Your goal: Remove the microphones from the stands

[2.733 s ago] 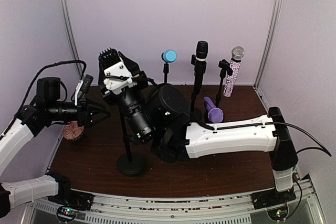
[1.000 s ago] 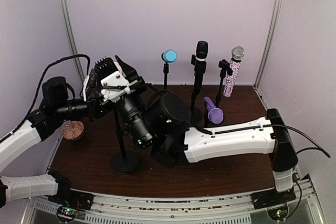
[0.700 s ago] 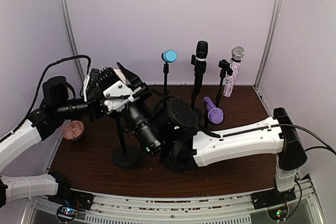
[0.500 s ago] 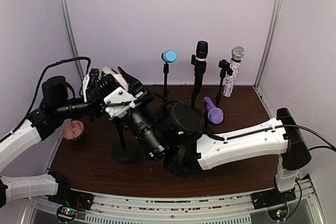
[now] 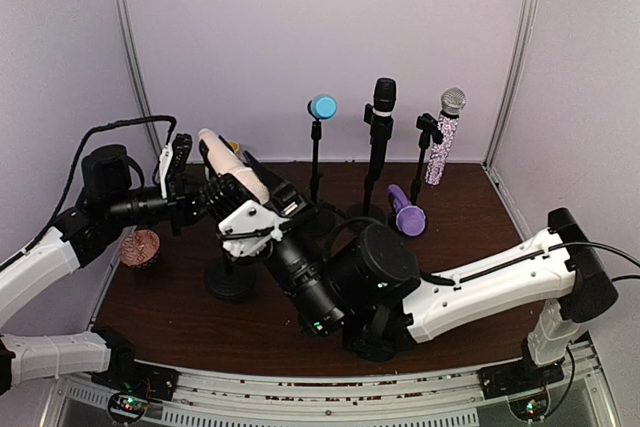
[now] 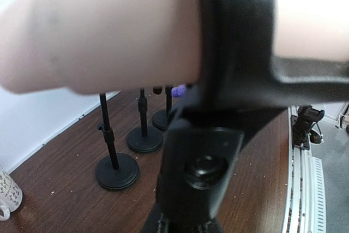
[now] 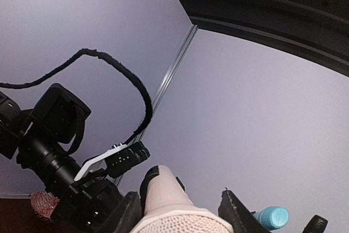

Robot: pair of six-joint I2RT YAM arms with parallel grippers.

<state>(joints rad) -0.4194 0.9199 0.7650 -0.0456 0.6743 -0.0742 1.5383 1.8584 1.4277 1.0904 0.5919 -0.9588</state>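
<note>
Seen from above, the left end effector [image 5: 186, 205] is closed on the stand [image 5: 229, 280] near its top. Right beside it, the right end effector [image 5: 247, 202] is clamped on the pink mic [image 5: 226, 159]. The mic slants up and back from those fingers, and the stand's base rests on the table [image 5: 470, 197] below both end effectors. In the left wrist view the mic body runs blurred across the top, directly ahead of the left end effector. The black clip [image 6: 234, 36] is wrapped around the mic, so the mic is not yet free. The left fingers themselves cannot be made out here, only the stand's joint knob below the clip. In the right wrist view the mic's mesh head sits between the two right fingers [image 7: 126, 214]. The pink body points away from them toward the left arm. To do this step well, the right end effector should probably draw the mic along its own axis, head first and out of the clip. A sideways pry would likely twist the joint. The left end effector needs to hold firm and counter that pull, otherwise the stand may tip or its base may drag toward the other stands behind.
</note>
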